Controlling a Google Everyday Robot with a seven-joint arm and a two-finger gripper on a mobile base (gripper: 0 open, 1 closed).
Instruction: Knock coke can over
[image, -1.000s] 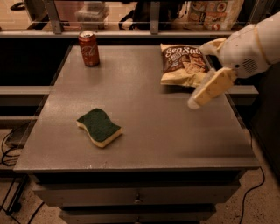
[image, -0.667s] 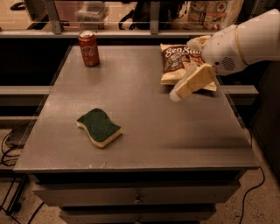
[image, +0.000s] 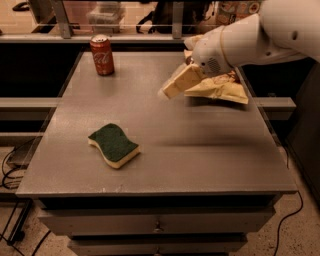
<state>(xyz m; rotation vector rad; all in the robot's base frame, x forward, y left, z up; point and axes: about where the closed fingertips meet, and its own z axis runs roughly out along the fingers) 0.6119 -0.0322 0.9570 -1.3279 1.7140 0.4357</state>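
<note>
Red-bodied, silver-topped cylindrical coke can (image: 102, 56) stands upright at the far left corner of the grey metal table (image: 210, 150), close to the far edge; its long axis is vertical.

Cream-coloured two-finger gripper (image: 170, 90) on the white arm hangs above the table toward the far right, tip pointing left and slightly down. It holds nothing. It is spread wide open.

Governing relation: the coke can lies to the left of the gripper and somewhat farther back, well apart from it, with bare table between.

Judgement: a sideways push at the upper body should tip the coke can.

Other items:
- crumpled tan chip bag (image: 222, 89), just behind and right of the gripper;
- green-topped yellow sponge (image: 114, 145), near left, off the approach line.
</note>
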